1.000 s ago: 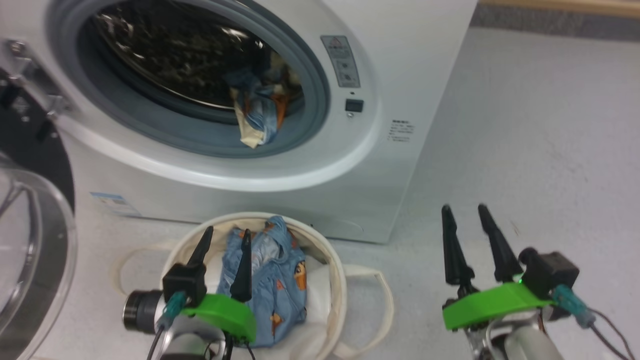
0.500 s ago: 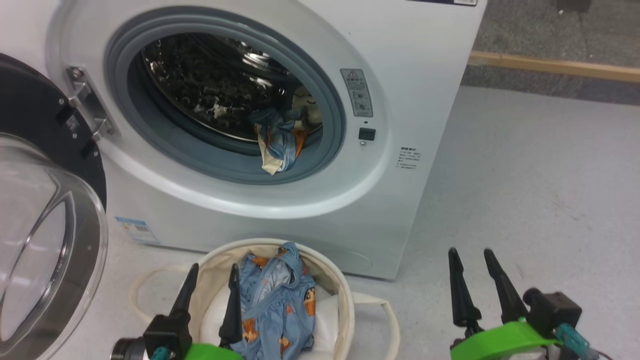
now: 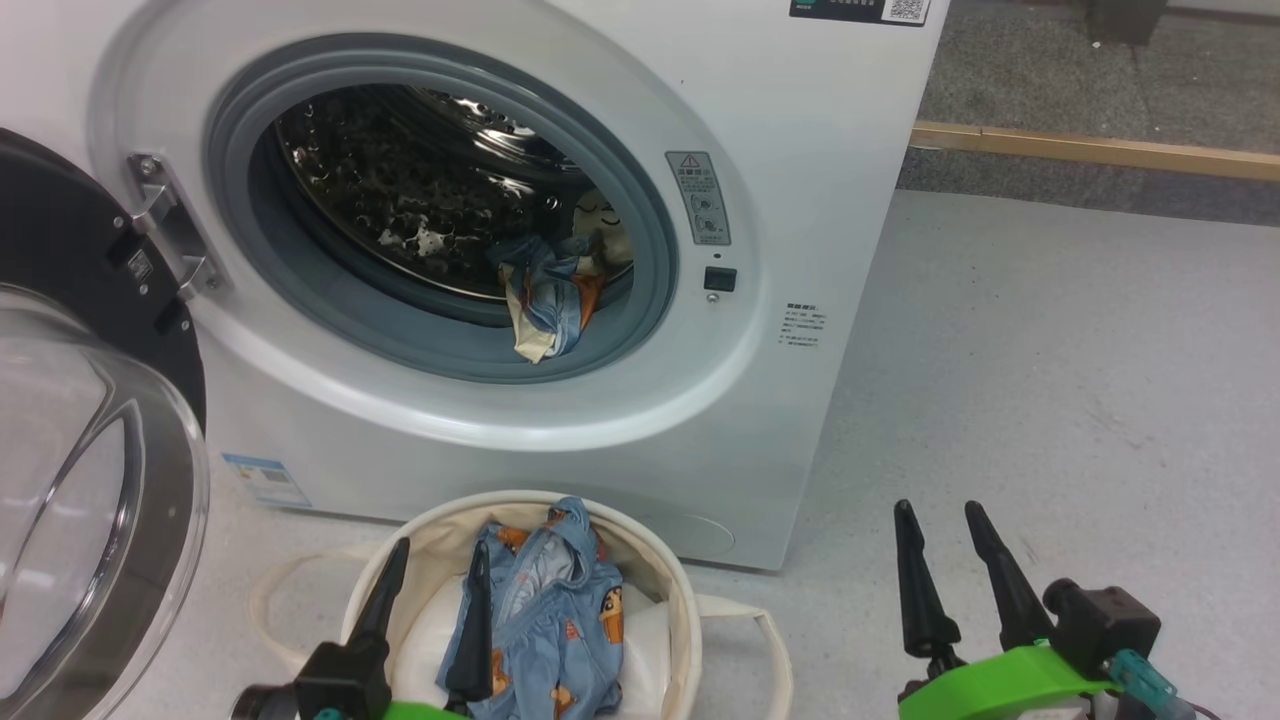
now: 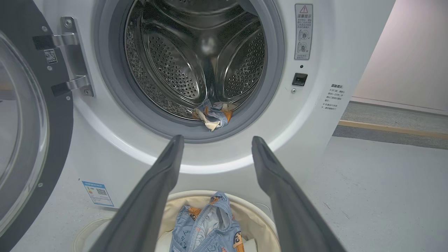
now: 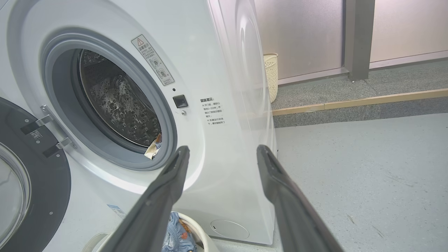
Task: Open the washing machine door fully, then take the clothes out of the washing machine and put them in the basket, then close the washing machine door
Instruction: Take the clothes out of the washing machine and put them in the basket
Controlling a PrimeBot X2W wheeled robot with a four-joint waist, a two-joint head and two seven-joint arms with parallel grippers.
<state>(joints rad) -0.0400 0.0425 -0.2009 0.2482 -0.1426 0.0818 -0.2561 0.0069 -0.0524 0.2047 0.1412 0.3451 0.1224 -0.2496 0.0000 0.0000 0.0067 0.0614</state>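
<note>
The white washing machine (image 3: 800, 150) stands with its door (image 3: 90, 480) swung wide to the left, black ring and clear bowl facing me. Blue bear-print clothes (image 3: 548, 295) hang over the grey gasket at the drum's lower right, also seen as clothes (image 4: 213, 117) from the left wrist. More of the clothes (image 3: 545, 620) lie in the cream basket (image 3: 680, 600) on the floor in front. My left gripper (image 3: 438, 560) hovers open above the basket, holding nothing. My right gripper (image 3: 940, 515) stands open and empty over bare floor to the right of the machine.
A raised grey step with a wooden edge strip (image 3: 1090, 150) runs behind the machine on the right. A cream slatted bin (image 5: 270, 73) stands by the far wall. White puffy stuffing (image 3: 640, 640) lies under the clothes in the basket.
The head camera has tilted up, so the machine and basket sit lower in the picture and more of the door shows. Both grippers stay open and have shifted a little.
</note>
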